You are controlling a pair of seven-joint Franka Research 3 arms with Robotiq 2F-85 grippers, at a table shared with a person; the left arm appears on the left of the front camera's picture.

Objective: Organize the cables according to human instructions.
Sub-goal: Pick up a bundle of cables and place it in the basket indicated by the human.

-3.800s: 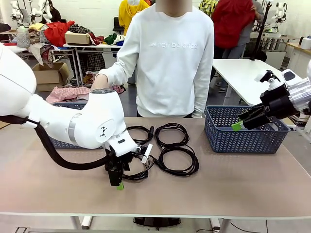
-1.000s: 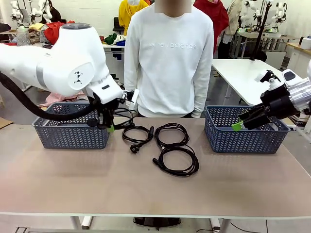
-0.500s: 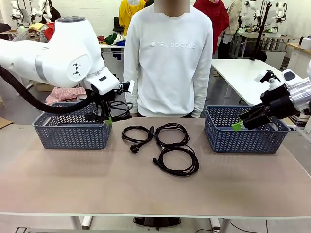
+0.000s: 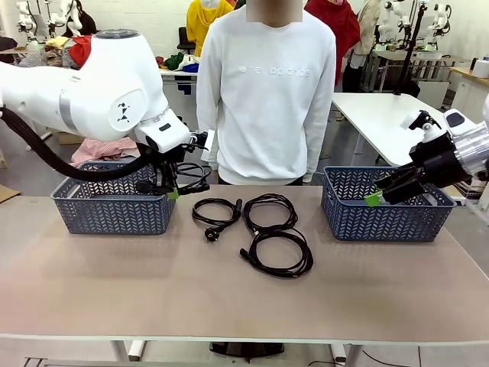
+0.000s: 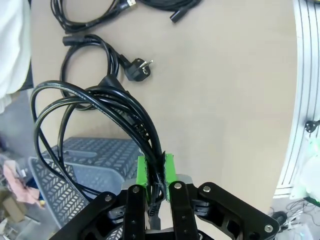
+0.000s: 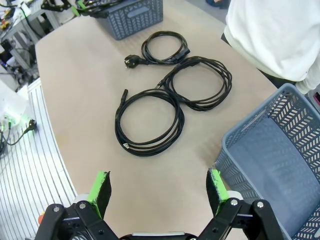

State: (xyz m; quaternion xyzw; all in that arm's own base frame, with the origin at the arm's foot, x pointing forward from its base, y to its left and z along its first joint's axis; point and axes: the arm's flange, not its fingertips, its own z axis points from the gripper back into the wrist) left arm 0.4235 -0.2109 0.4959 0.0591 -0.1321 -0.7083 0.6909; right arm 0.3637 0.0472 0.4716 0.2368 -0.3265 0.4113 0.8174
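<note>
My left gripper [image 4: 173, 191] [image 5: 155, 172] is shut on a coiled black cable [image 4: 188, 174] [image 5: 97, 107], holding it in the air at the right end of the left blue basket [image 4: 113, 205] [image 5: 75, 170]. Three more coiled cables lie on the table in front of the person: one with a round plug [image 4: 216, 213] [image 6: 161, 48] [image 5: 102, 60], one behind the middle [image 4: 269, 209] [image 6: 202, 83], one nearer [image 4: 279, 253] [image 6: 148, 121]. My right gripper [image 4: 383, 194] [image 6: 157, 187] stands open with nothing between its fingers, above the right blue basket [image 4: 386, 206] [image 6: 272, 165].
The person in a white sweatshirt [image 4: 267, 92] stands at the far edge, between the two baskets. Bare tabletop [image 4: 229, 298] stretches along the near side. Another white table [image 4: 382, 115] stands behind at the right.
The left arm has carried its cable left and back from the table's middle up to the left basket, then drifted slightly right. The right arm and the lying cables have not moved.
</note>
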